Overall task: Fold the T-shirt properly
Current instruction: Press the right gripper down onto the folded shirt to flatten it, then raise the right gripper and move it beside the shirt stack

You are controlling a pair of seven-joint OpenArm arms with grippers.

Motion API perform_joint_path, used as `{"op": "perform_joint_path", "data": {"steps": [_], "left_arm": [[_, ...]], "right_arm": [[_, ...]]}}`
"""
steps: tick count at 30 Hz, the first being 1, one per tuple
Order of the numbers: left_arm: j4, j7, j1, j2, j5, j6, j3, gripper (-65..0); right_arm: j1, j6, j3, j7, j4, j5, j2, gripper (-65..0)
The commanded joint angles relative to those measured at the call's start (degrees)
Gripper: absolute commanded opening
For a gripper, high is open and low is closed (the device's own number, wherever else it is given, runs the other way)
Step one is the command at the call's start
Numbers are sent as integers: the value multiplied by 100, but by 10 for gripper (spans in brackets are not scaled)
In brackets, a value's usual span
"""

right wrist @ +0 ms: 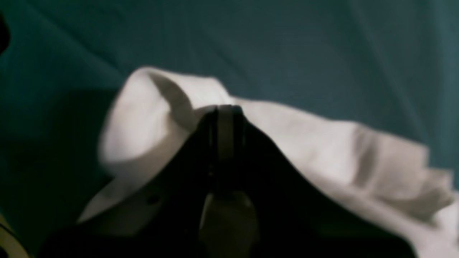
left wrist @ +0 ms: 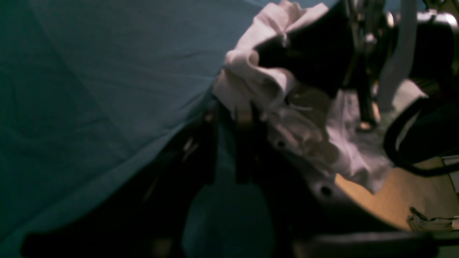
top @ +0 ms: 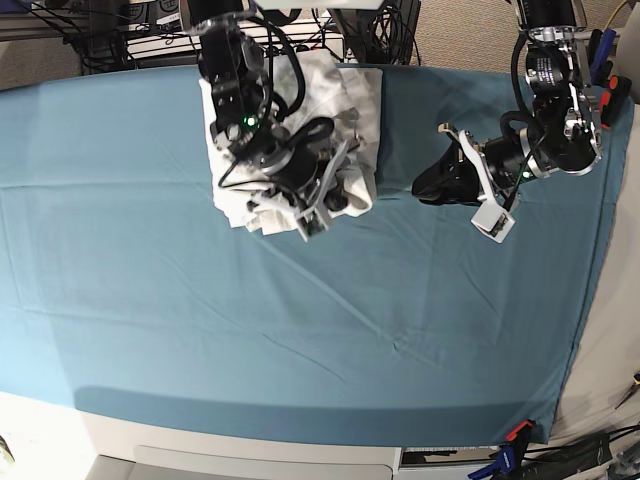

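Observation:
The white T-shirt (top: 345,90) lies bunched at the back of the table, left of centre. My right gripper (top: 325,200) hovers over its near edge, shut and empty. In the right wrist view the fingers (right wrist: 226,109) meet and cloth lies below them. My left gripper (top: 425,185) hovers over the teal cloth to the right of the shirt, pointing at it and apart from it. In the left wrist view the left gripper (left wrist: 229,122) shows a narrow gap with only teal between, and the T-shirt (left wrist: 251,79) lies under the other arm beyond.
A large teal cloth (top: 300,330) covers the table. Cables and equipment (top: 150,25) crowd the back edge. The cloth's right edge (top: 590,300) drops off near the left arm's base, with clamps (top: 515,432) at the front right corner.

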Motion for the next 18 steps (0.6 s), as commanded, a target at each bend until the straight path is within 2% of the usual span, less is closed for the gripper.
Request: {"op": "perform_joint_path", "data": {"steps": [1,2,3,7,9,12,16,18], "left_arm": [[103,-146,-63,-48,-101,-44,-22,-548],[103,-151,-63,-48,-52,-44,-22,-548],[103,-153,-63,-48,9,-44,-22,-548],[103,-229,-9,-68,203,-44,-22,-548],[103,-229,63,-81,201,-42,-22,-548],[103,-232,186,-79,199,-44,-22,-534],[103,-232,330,-81,201,-42,-22,-461],[103,-232,398,-81,201,-44,-22,-444]], "right_arm": [[168,37,7,55,190,-120,-31,-650],[240,44,13,-33,271,-293,-31,-650],[302,42,26,-118,367,-520,-31,-621],[361,13,361,-330,774,-975,-26,-425],[363,-4,754,-404,811,-811,-26,-416],[361,48,1628,-669,809,133,52,-416],[280,518,2979,-964,809,1692,254,-413],[162,708,3591,-1084,809,2356,398,-383]]}}
